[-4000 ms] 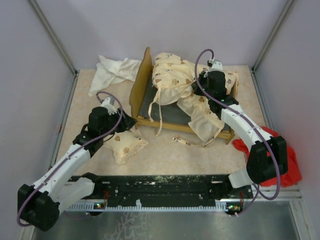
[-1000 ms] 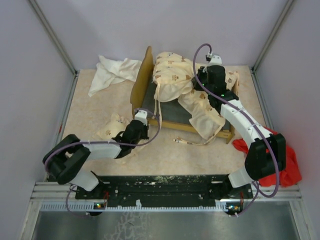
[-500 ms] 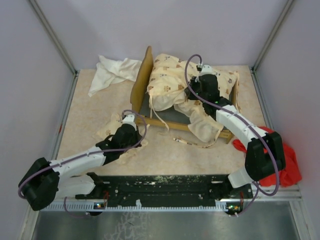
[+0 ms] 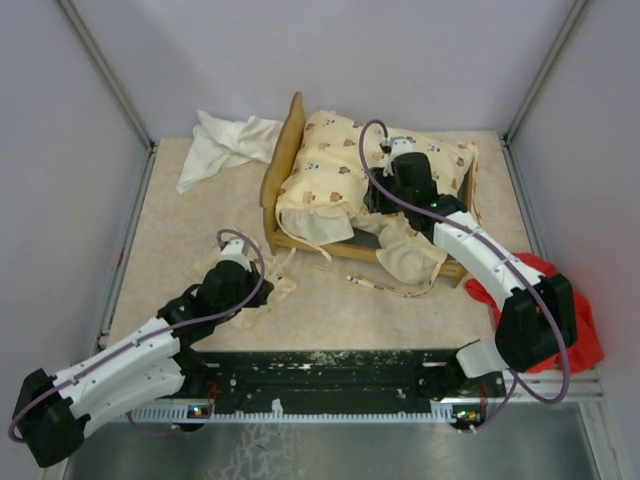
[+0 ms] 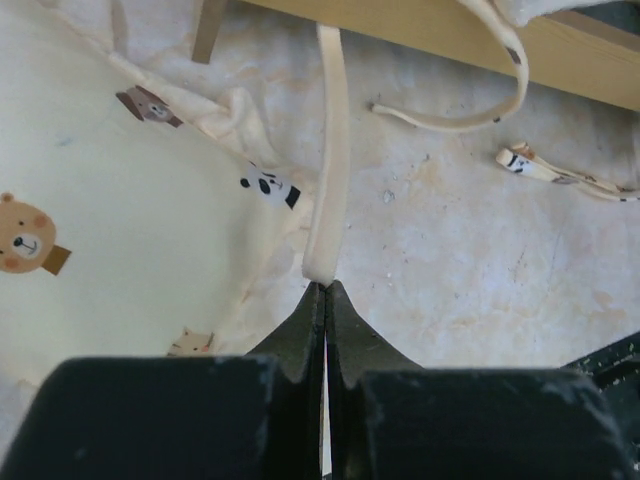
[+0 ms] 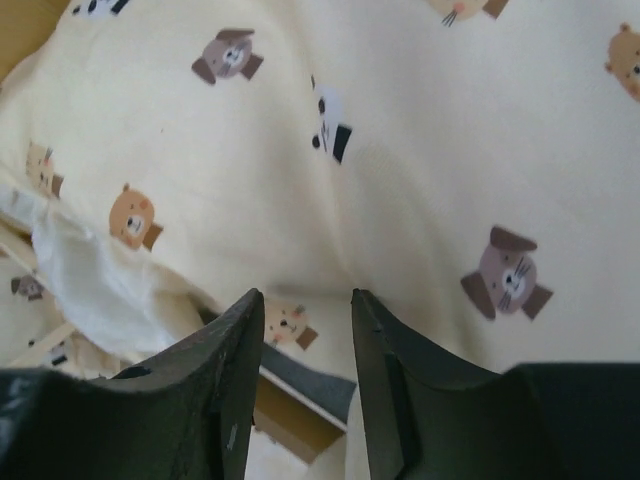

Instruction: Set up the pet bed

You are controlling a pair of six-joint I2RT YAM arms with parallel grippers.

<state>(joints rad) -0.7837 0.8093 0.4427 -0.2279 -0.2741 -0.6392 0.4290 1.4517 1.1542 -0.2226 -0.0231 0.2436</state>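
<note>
The cushion (image 4: pixel 330 170) is being arranged across the bed frame (image 4: pixel 277 165), a tie (image 5: pixel 330 150) being pinched by the left claw (image 5: pixel 326 288) and the right claw (image 6: pixel 307 300) spread above it; flattening is apparently required next.

Starting at the black base rail (image 4: pixel 330 375), each arm alternates white link shells with black joint housings: left arm (image 4: pixel 115 362), right arm (image 4: pixel 478 248). A purple cable (image 4: pixel 375 150) runs along each arm from the rail end to the wrist in open loops. The fingers (image 5: pixel 300 335) are matte black wedges, tapering away from the rail. A white toothed strip (image 4: pixel 300 410) edges the rail's near side.
</note>
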